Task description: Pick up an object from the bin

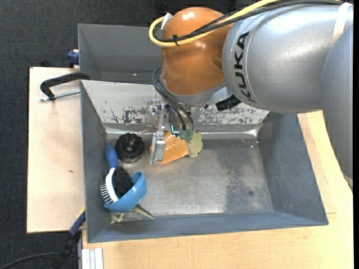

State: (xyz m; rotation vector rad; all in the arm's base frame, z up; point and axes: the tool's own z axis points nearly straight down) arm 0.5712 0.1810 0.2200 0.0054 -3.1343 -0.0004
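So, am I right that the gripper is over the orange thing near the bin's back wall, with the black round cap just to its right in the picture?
Not quite: in the camera view the black round cap lies just to the left of the orange thing, not its right. The gripper is indeed over that orange thing.

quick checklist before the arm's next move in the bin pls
1. Gripper at a target: ok, it is down at the orange object near the bin's back wall.
2. Hold on the orange object: cannot tell.
3. Black round cap apart from the gripper: ok, it lies to the left of it.
4. Blue bowl and brush out of the way: ok, they are in the front left corner.
5. Clearance to the back wall: cannot tell, it looks close.
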